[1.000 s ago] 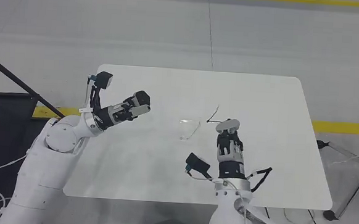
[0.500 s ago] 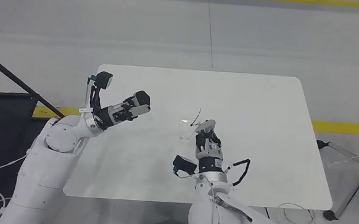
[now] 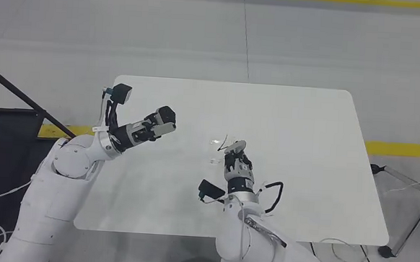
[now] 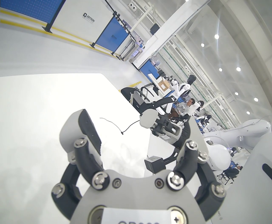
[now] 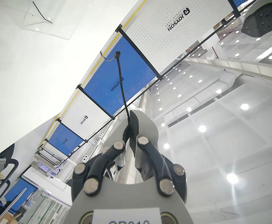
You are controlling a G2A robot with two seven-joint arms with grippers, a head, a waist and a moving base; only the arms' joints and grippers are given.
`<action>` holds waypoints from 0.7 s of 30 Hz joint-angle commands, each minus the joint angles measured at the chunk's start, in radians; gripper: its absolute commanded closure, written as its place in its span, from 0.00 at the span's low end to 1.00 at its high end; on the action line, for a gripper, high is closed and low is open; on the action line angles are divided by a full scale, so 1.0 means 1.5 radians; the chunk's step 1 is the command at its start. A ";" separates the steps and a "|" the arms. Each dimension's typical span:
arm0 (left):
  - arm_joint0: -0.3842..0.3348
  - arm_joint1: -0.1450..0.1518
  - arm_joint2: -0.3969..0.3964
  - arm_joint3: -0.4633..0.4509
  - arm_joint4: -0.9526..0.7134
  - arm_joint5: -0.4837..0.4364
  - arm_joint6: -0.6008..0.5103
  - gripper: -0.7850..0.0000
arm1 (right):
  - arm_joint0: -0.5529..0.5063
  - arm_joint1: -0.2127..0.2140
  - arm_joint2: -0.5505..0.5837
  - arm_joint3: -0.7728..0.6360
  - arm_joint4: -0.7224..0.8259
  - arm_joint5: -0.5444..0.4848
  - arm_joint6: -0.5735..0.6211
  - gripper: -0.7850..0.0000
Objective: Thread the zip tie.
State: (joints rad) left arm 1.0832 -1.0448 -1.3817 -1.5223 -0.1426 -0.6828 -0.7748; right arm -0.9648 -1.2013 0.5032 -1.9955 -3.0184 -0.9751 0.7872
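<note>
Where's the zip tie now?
The zip tie is in the right gripper, over the middle of the table in the top view, beside a clear plastic piece.

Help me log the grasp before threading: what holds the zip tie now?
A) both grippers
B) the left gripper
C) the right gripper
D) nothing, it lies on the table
C: the right gripper has its fingers shut on the zip tie, whose head sticks out past them; the left gripper is open and empty.

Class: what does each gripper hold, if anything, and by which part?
The right gripper pinches the zip tie by its strap, head end sticking out free. The left gripper is open, holding nothing.
</note>
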 commanded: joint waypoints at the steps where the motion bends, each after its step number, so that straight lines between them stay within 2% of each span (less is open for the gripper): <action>1: 0.000 0.000 0.000 0.000 0.000 0.000 0.000 0.00 | 0.000 0.000 0.000 0.000 0.000 0.000 0.000 1.00; 7: 0.000 0.000 0.000 0.000 0.000 0.000 0.000 0.00 | 0.003 -0.004 -0.004 0.047 -0.036 0.000 -0.063 1.00; 21: 0.000 0.000 0.000 0.000 0.000 0.000 0.000 0.00 | 0.042 -0.033 -0.015 0.124 -0.036 -0.025 -0.122 1.00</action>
State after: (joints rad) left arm 1.0832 -1.0448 -1.3817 -1.5223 -0.1426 -0.6828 -0.7748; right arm -0.9042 -1.2481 0.4805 -1.8169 -3.0718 -1.0124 0.6085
